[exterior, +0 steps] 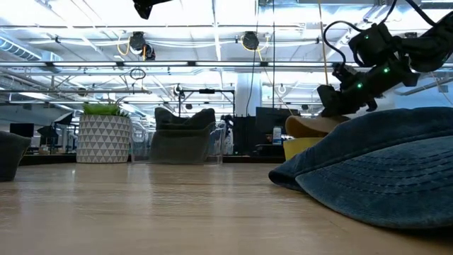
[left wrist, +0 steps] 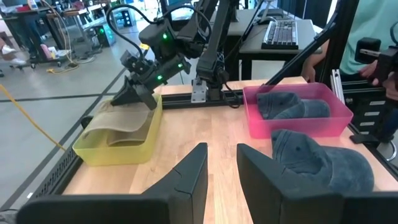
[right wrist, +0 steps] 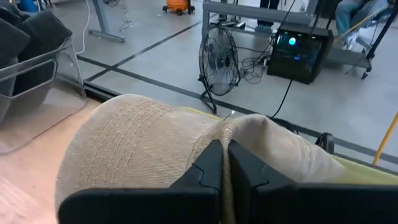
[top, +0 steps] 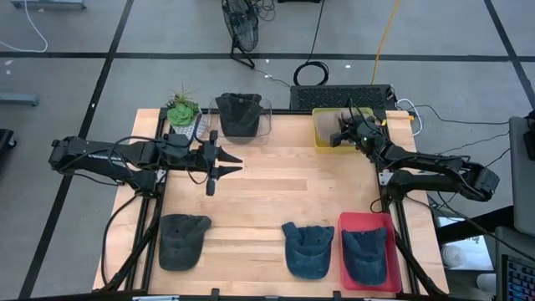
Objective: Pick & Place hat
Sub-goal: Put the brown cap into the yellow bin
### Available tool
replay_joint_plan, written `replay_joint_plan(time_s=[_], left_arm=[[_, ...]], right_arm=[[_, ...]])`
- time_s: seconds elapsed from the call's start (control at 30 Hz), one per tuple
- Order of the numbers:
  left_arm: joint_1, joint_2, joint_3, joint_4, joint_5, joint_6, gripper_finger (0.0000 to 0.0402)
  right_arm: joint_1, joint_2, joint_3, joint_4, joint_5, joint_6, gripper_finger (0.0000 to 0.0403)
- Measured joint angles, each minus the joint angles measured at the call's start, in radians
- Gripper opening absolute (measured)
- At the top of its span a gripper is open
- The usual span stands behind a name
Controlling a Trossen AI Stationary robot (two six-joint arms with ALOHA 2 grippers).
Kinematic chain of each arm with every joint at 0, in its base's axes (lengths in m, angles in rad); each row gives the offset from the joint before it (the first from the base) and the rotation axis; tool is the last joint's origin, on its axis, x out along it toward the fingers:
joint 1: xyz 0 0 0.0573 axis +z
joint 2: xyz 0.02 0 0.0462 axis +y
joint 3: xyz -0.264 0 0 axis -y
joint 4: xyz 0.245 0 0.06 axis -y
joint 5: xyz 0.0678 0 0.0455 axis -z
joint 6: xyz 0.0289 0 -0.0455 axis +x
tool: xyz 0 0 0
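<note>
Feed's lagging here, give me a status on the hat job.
Right gripper shut on tan hat over yellow bin. Left gripper open, idle mid-table. Nothing in the way.

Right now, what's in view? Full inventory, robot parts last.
Tan hat: 1, beige corduroy, in the yellow bin, pinched by the right gripper.
Yellow bin: 1, yellow, far edge of the table, right of centre.
Blue hats: 2, denim blue; one in the red bin, one loose beside it on the table.
Red bin: 1, red, near right corner.
Dark grey hats: 2; one loose near the left corner, one in the clear bin.
Clear bin: 1, transparent, far edge, centre-left.
Potted plant: 1, green in a patterned pot, far left corner.
Left gripper: open, holding nothing, over the table's left-centre.
Right gripper: shut on the tan hat, at the yellow bin.
</note>
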Motion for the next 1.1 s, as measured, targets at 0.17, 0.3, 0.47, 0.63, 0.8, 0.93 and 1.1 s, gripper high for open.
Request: replay_joint_plan(time_s=[0.17,0.3,0.47,0.63,0.8,0.93,1.1], left_arm=[[0.000,0.000,0.000,0.002,0.000,0.000,0.0097],[0.000,0.000,0.000,0.001,0.000,0.000,0.0097],[0.000,0.000,0.000,-0.002,0.000,0.000,0.0097],[0.000,0.000,0.000,-0.003,0.000,0.000,0.0097],[0.000,0.000,0.000,-0.003,0.000,0.000,0.0097],[0.000,0.000,0.000,-0.003,0.000,0.000,0.0097],[0.000,0.000,0.000,-0.003,0.000,0.000,0.0097]], right_arm=[[-0.030,0.000,0.000,0.014,0.000,-0.006,0.0000],[-0.052,0.000,0.000,-0.039,-0.001,-0.005,0.0000],[-0.052,0.000,0.000,-0.106,-0.002,0.004,0.0000],[-0.052,0.000,0.000,-0.114,-0.002,-0.009,0.0000],[-0.051,0.000,0.000,-0.121,-0.004,-0.009,0.0000],[-0.051,0.000,0.000,-0.103,-0.065,0.014,0.0000],[-0.051,0.000,0.000,-0.110,-0.106,0.016,0.0016]])
